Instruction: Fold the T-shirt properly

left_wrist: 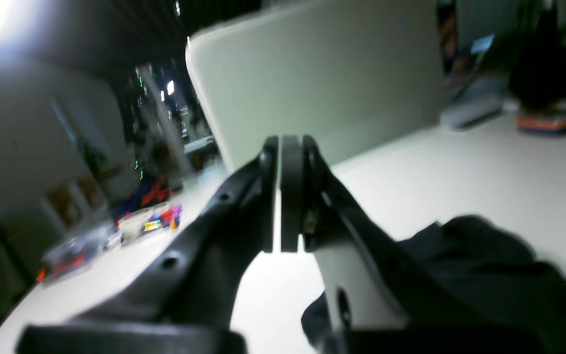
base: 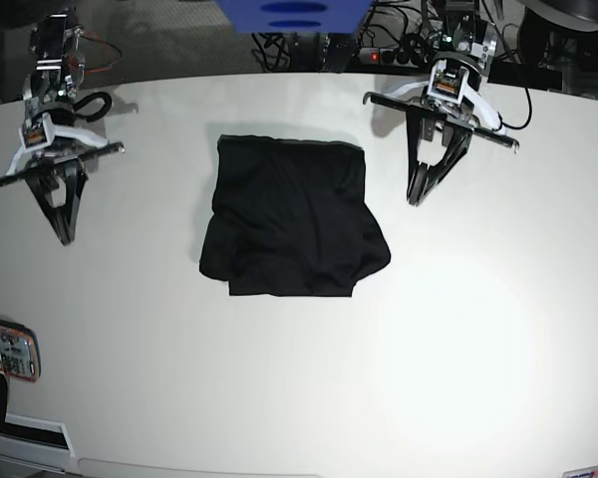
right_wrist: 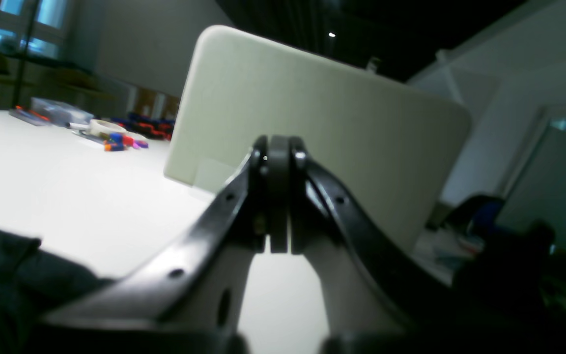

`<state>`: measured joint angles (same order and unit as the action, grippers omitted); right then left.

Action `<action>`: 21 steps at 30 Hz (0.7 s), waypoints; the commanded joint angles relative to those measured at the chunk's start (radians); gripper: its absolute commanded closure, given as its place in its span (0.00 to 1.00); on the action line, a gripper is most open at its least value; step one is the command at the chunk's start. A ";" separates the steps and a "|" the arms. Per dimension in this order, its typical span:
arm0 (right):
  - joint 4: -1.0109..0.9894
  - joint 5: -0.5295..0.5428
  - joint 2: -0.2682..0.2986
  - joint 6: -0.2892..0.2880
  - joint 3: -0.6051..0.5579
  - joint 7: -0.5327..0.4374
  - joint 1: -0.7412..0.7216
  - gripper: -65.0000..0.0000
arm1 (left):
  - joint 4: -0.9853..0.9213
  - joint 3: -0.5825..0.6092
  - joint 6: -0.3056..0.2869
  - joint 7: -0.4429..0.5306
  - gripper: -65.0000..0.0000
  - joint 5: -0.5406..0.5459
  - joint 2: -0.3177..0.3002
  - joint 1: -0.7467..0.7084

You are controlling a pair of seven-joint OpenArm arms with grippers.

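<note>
The black T-shirt [base: 289, 214] lies on the white table [base: 458, 339] between the arms, folded into a rough rectangle whose lower part bulges out wider. My left gripper [base: 416, 199] is shut and empty, tips roughly level, just right of the shirt and apart from it. In the left wrist view the left gripper [left_wrist: 279, 196] is shut, with the shirt [left_wrist: 484, 265] at lower right. My right gripper [base: 65, 237] is shut and empty, well left of the shirt. In the right wrist view the right gripper [right_wrist: 278, 196] is shut, with the shirt [right_wrist: 8, 275] at lower left.
A white upright board [left_wrist: 312, 73] stands on the table ahead of both wrists and also shows in the right wrist view [right_wrist: 312, 123]. Small coloured items [right_wrist: 116, 140] lie far off. A flat device [base: 5, 349] sits at the table's left edge. Cables [base: 399, 45] run behind the table.
</note>
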<state>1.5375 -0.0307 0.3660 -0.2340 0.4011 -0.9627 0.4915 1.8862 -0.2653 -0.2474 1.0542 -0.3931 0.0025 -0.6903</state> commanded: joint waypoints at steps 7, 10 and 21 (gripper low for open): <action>-0.073 0.018 0.018 0.003 0.015 -0.193 0.128 1.00 | -0.007 -0.058 0.007 0.019 1.00 0.019 -0.083 -0.128; -0.094 0.016 0.018 0.003 0.048 -0.190 0.183 1.00 | -0.049 -0.056 0.007 0.019 1.00 0.019 -0.100 -0.150; -0.237 0.016 0.015 0.003 0.075 -0.190 0.349 1.00 | -0.276 -0.055 0.009 0.019 1.00 0.019 -0.143 -0.263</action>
<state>1.2850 -0.0315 0.3649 -0.2337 0.4675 -1.1206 0.8368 1.5925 -0.3195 -0.2405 1.0397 -0.3893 -0.1345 -0.9470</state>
